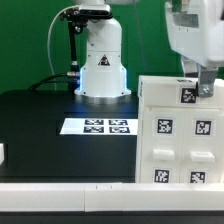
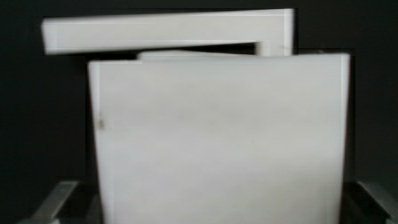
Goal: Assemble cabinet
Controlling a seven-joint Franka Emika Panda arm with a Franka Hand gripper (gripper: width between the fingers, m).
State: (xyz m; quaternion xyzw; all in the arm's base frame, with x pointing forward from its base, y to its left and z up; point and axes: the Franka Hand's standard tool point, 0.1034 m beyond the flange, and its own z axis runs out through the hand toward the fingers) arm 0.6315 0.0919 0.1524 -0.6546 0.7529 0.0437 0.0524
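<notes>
The cabinet [image 1: 178,130] is a big white box. It stands up tall on the black table, on the exterior view's right. Small black-and-white square tags dot its front.

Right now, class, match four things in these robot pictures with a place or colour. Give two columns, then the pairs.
Things:
1. cabinet
2. marker board
3. gripper
4. table

Descriptions:
A. black surface
B. flat sheet of tags, lying before the robot's base
C. white tagged body at the exterior view's right
D. at the cabinet's top edge

Pairs: 1-C, 2-B, 3-D, 4-A
</notes>
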